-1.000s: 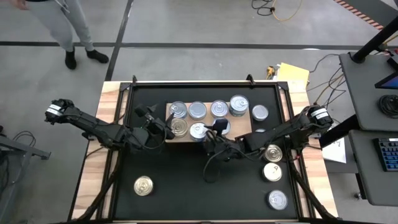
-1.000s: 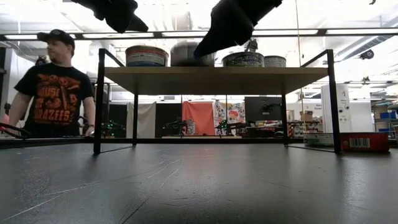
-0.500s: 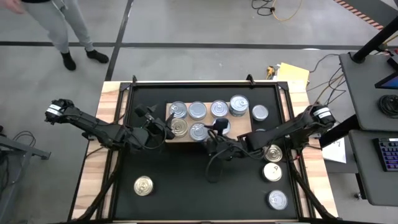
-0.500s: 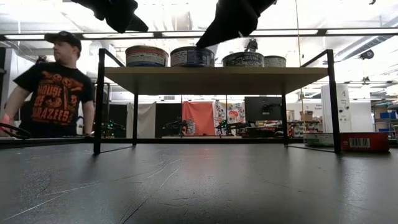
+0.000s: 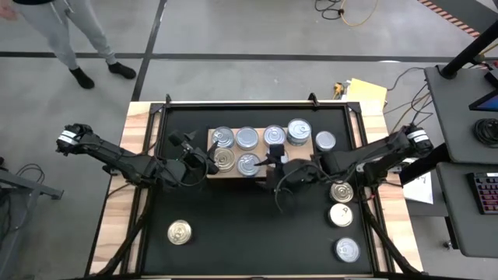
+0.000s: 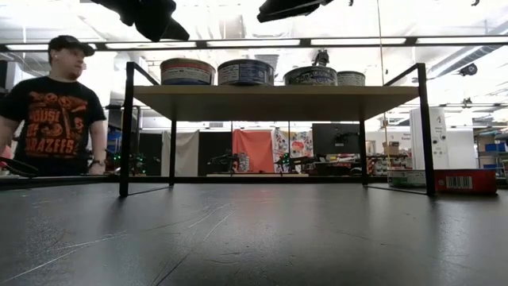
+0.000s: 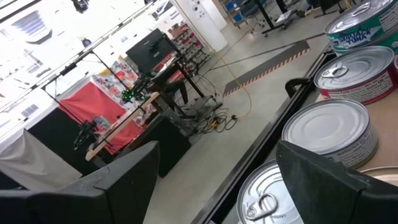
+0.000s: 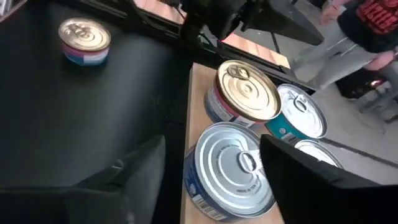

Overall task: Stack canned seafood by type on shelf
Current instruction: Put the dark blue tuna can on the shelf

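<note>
A black mat [image 5: 233, 233] covers the table, with pale wood [image 5: 117, 225] showing along both sides. On the mat stands a low light-wood shelf [image 5: 299, 158] on black legs. Seven tins [image 5: 247, 138] sit on its top (four in the back row, three in front). Six more tins [image 5: 180, 232] rest directly on the mat: one front left, five along the right.
</note>
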Robot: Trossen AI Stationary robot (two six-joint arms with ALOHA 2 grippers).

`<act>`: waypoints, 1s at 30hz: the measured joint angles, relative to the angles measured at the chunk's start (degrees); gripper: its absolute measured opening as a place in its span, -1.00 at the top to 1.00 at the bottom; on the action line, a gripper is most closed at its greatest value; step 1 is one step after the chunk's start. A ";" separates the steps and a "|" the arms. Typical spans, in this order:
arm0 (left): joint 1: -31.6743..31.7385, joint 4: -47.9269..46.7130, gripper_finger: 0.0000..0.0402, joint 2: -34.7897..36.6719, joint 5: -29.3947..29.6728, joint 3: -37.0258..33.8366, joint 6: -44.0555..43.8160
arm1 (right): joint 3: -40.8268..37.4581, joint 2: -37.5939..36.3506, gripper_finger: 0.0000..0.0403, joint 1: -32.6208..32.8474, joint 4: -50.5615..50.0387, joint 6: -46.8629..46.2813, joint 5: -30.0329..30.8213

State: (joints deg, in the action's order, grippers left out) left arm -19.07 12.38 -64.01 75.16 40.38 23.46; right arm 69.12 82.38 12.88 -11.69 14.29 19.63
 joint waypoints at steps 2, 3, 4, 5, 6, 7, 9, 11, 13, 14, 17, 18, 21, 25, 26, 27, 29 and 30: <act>0.00 0.00 -0.52 0.00 0.00 0.00 0.00 | 0.00 -0.25 -0.08 -0.97 -0.38 -1.23 -0.42; 0.00 0.00 -0.52 0.00 0.00 0.00 0.00 | 0.00 -0.22 0.00 -1.52 -0.27 -1.61 -0.88; 0.00 0.00 -0.52 0.00 0.00 0.00 0.00 | 0.00 -0.18 0.09 -2.08 -0.24 -1.76 -1.62; 0.00 0.00 -0.52 0.00 0.02 0.00 0.00 | -0.01 -0.18 0.19 -2.68 -0.30 -2.08 -2.83; 0.00 0.00 -0.52 0.00 0.02 0.00 0.00 | -0.05 -0.09 0.29 -3.19 -0.08 -2.72 -3.82; 0.00 0.00 -0.52 0.00 0.03 0.00 0.00 | -0.07 0.23 0.39 -3.71 0.34 -3.57 -4.50; 0.00 -0.02 -0.52 0.00 0.02 0.00 0.00 | -0.09 0.72 0.62 -4.51 0.30 -4.90 -4.81; 0.00 0.00 -0.52 0.00 0.05 0.00 0.00 | -0.13 1.33 0.85 -4.97 0.00 -4.81 -4.87; 0.00 -0.02 -0.52 0.00 0.07 0.00 0.00 | -0.13 1.80 0.91 -5.11 0.25 -4.95 -4.87; 0.00 -0.02 -0.52 0.00 0.09 0.00 0.00 | -0.13 1.99 0.92 -5.26 0.64 -5.56 -4.88; 0.00 -0.04 -0.52 0.00 0.10 0.00 0.00 | -0.13 2.56 0.95 -5.42 0.69 -7.47 -5.13; 0.00 -0.04 -0.52 0.00 0.11 0.00 0.00 | -0.13 2.75 0.95 -5.51 0.67 -7.80 -5.13; 0.00 -0.04 -0.52 0.00 0.13 0.00 0.00 | -0.13 3.30 0.96 -5.63 0.43 -8.73 -5.13; 0.00 -0.04 -0.52 0.00 0.13 0.00 -0.02 | -0.13 4.05 0.96 -5.83 0.34 -9.14 -5.13; 0.00 -0.04 -0.52 0.00 0.13 0.00 -0.02 | -0.13 4.16 0.96 -5.83 0.33 -9.14 -5.13; 0.00 -0.06 -0.52 0.00 0.13 0.00 -0.02 | -0.13 4.29 0.96 -5.83 0.36 -9.17 -5.13; 0.00 -0.04 -0.52 0.00 0.13 0.00 -0.02 | -0.13 4.39 0.96 -5.81 0.24 -9.27 -5.13; 0.00 -0.06 -0.52 0.00 0.11 0.00 -0.02 | -0.13 4.41 0.96 -5.83 0.04 -9.33 -5.13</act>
State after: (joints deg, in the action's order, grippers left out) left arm -19.07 12.32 -64.01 75.27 40.38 23.44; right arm 68.99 86.78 7.05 -11.65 4.95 14.50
